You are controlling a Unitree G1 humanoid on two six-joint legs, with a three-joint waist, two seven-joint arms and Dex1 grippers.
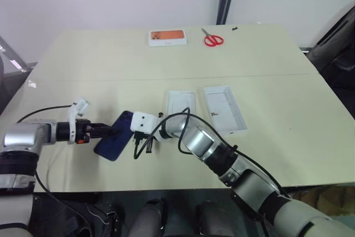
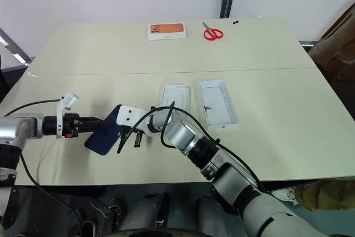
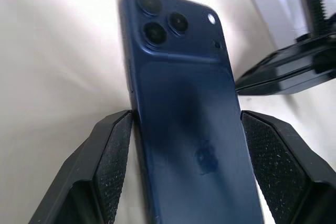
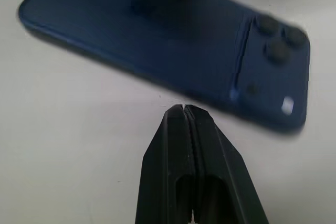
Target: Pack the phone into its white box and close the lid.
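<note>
Lying between the left gripper's (image 3: 184, 145) fingers, the phone (image 3: 184, 103).

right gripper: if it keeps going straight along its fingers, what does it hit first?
Most likely the phone: the shut right gripper points at its long edge, just short of it. It aims slightly downward, so it may touch the table first.

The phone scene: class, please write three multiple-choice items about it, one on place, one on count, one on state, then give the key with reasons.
1. The scissors lie: A) at the table's far edge B) beside the phone C) inside a tray
2. Round lenses in the phone's raised corner cluster: A) one B) three C) five
3. The right claw is: A) wide open B) shut on the phone C) shut, holding nothing

Key: 1 A, they lie far across the table; 2 B, three lenses show; 3 C, fingers pressed together short of the phone.
</note>
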